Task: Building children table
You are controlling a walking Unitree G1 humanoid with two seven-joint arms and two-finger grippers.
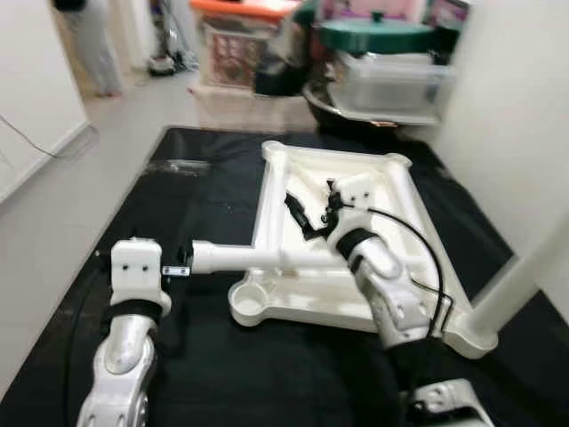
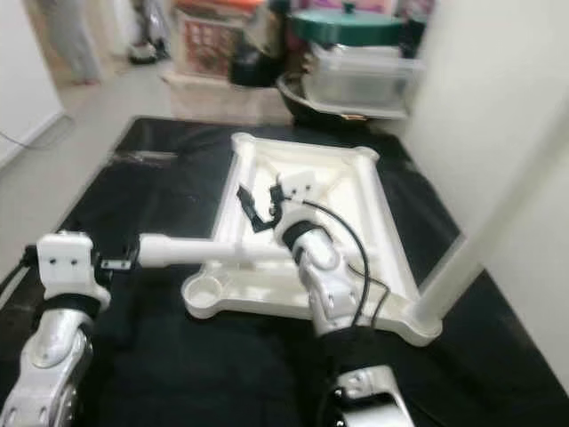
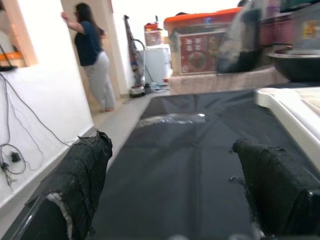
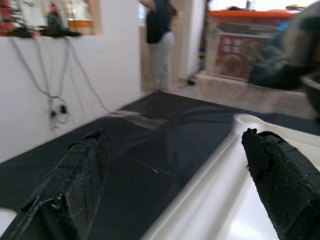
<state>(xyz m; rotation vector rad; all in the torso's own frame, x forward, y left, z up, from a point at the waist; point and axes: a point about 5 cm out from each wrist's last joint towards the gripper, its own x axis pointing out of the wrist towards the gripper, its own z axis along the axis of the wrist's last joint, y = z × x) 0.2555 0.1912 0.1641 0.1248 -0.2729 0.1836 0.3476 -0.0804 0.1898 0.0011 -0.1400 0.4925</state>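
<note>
Black mat (image 1: 213, 356) covers the work table, laid flat between pale walls. White tabletop (image 1: 391, 191) lies upside down on the mat, underside ribs showing, a round socket at each corner. One white table leg (image 1: 511, 289) stands seated in the near right corner socket, slanting up out of frame. Second leg (image 1: 244, 258) lies horizontal across the tabletop's near left edge, its end beside the left hand (image 3: 172, 200). Near left socket (image 1: 249, 302) is open.

Left hand sits low over the mat just left of the tabletop, fingers spread, nothing between them (wrist view shows bare mat in the gap). Right hand (image 1: 311, 213) reaches over the inside of the tabletop, fingers (image 4: 82, 172) spread wide, holding nothing; tabletop rim passes beneath.

Storage bins (image 1: 391, 80) and a green lid (image 1: 378, 36) are stacked beyond the mat's far end. Person (image 3: 95, 55) stands in a doorway at the far left, leaning on the wall.
</note>
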